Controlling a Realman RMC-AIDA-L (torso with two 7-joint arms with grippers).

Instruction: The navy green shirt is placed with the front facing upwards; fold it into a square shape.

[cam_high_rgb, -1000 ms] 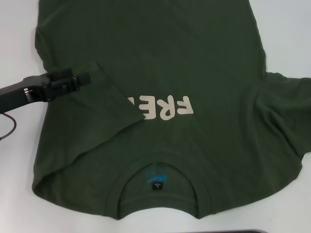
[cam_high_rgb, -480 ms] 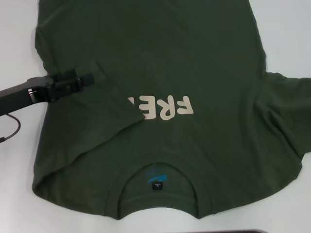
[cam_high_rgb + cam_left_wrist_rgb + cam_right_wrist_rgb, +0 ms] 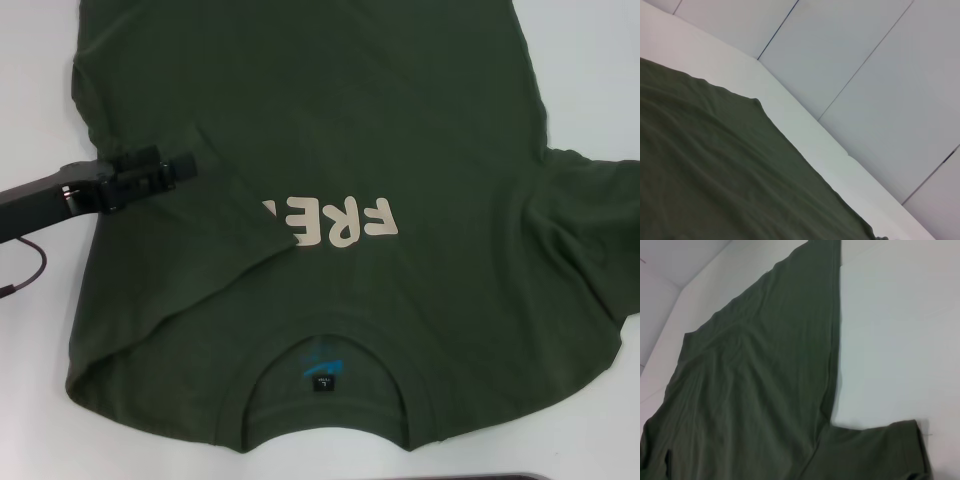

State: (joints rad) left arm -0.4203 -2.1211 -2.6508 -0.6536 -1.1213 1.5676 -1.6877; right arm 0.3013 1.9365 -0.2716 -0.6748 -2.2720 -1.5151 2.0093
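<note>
The left gripper (image 3: 185, 165) is hovering over the left side of the shirt (image 3: 400, 120), just beside the edge of the sleeve (image 3: 215, 215) that is already lying folded inward across the chest. Across the last second it is drifting slightly right and toward the near side, while the cloth is not moving at all. Its fingers are parted, and nothing appears to be held in them. This suggests the sleeve fold on the left is done and the arm is repositioning.

The shirt is lying front up on the white table (image 3: 600, 60), collar (image 3: 325, 350) at the near edge, lettering (image 3: 340, 222) partly covered by the folded sleeve. The right sleeve (image 3: 590, 230) is still lying spread outward, so that side is probably the next fold. The right gripper is not showing in the head view.
</note>
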